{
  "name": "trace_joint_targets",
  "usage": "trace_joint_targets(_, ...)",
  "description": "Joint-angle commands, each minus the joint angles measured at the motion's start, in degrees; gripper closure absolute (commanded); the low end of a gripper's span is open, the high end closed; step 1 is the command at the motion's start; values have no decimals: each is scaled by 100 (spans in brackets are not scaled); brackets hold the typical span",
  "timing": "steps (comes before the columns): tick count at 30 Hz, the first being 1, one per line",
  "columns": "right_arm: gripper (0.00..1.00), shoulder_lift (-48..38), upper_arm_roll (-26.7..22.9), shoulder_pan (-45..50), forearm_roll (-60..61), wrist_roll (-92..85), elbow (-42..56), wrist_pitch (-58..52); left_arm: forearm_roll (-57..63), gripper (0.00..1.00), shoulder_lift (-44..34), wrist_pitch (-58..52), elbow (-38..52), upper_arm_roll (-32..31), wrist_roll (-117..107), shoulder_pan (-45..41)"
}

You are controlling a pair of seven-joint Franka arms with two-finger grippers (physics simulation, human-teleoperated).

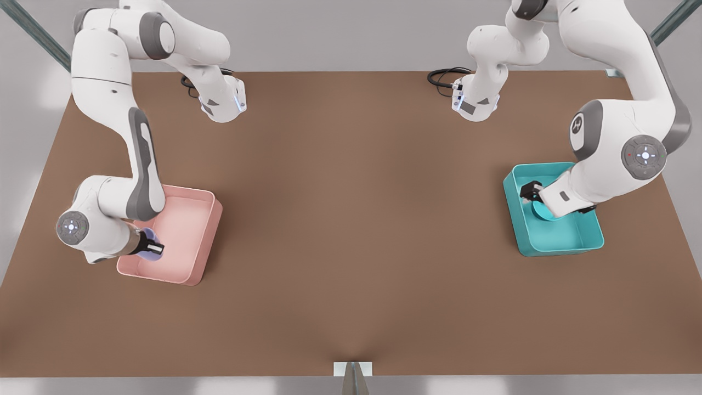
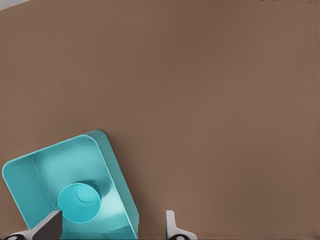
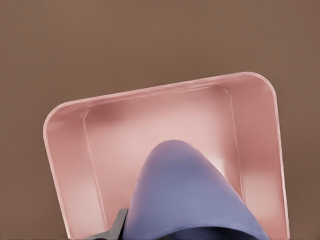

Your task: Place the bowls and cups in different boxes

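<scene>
At the front view's left, the right claw [image 1: 154, 247] hangs over the near end of the pink box [image 1: 186, 227], closed on the lavender cup [image 3: 187, 200]; the cup sits directly above the box floor, so release needs only a short drop. At the front view's right, the left claw [image 1: 535, 196] stands spread open inside the teal box [image 1: 565, 233], with the teal bowl [image 2: 79, 202] lying free between its fingers on the box floor.

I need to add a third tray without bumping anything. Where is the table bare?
Bare: the wide middle of the table between the pink box and teal box, plus the near edge. Crowded: both boxes, each with a gripper over it.
</scene>
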Motion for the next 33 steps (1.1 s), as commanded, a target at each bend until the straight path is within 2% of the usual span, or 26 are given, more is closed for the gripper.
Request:
trace_joint_targets(1, 79, 211, 17, 12, 17, -1627, 22, 89, -105, 0, -2, -438, 31, -1, -1310, -5)
trace_joint_targets(10, 79, 870, 34, 12, 78, -1548, 294, 485, -87, 0, 6, -473, 31, -1, -1310, -5)
trace_joint_targets(11, 59, 870, 34, 12, 70, -1548, 294, 485, -87, 0, 6, -473, 31, -1, -1310, -5)
trace_joint_targets(12, 0, 879, 34, 3, 61, -1557, 294, 485, -87, 0, 6, -473, 31, -1, -1310, -5)
trace_joint_targets(18, 0, 703, 78, 39, 26, -1671, 444, 353, -78, 0, 6, -473, 31, 7, -1301, 21)
trace_joint_targets(20, 0, 484, 96, 47, 34, -1777, 444, 213, -78, 0, -2, -781, 215, -2, -1301, 56)
trace_joint_targets(22, 0, -210, 298, 65, 34, -1838, 444, -446, -78, 0, -11, -878, 233, -19, -1310, 48)
trace_joint_targets(28, 0, -1819, 342, 74, 78, -1935, 444, -2283, -78, 0, -11, -886, 242, -28, -1318, 21)
trace_joint_targets(31, 0, -2180, 333, 100, 122, -1917, 303, -2644, -87, 0, -20, -1027, 242, -28, -1318, 21)
trace_joint_targets(33, 0, -2716, 298, 91, 122, -1672, -154, -2617, -87, 0, -11, -1053, 242, -28, -1318, 21)
